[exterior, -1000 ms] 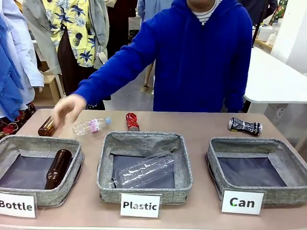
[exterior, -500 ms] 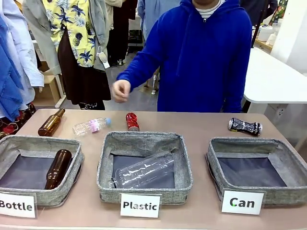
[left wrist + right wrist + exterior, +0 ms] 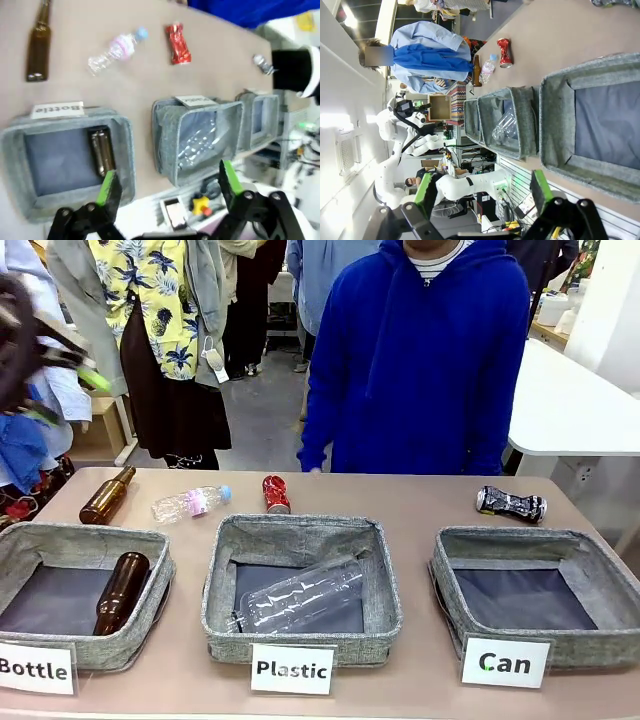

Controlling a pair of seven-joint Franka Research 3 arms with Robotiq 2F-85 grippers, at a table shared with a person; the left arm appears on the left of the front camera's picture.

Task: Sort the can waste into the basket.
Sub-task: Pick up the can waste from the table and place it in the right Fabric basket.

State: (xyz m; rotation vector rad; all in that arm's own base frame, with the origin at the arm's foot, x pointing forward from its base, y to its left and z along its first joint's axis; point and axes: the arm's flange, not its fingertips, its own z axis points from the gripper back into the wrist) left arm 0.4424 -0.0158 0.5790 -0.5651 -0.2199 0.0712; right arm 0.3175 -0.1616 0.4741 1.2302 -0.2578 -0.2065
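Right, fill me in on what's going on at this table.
Nothing is being handled right now. The red can and the black can lie on the far side of the table, and neither is in the Can basket yet. The left gripper and the right gripper are up off the table, fingers open, holding nothing. The person stands behind the table, touching nothing on it.

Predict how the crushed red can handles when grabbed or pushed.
The crushed red can is small and looks thin-walled, so it is probably light and may dent further when squeezed. Its pinched, uneven middle should keep it from rolling far. The shiny surface could be somewhat slippery.
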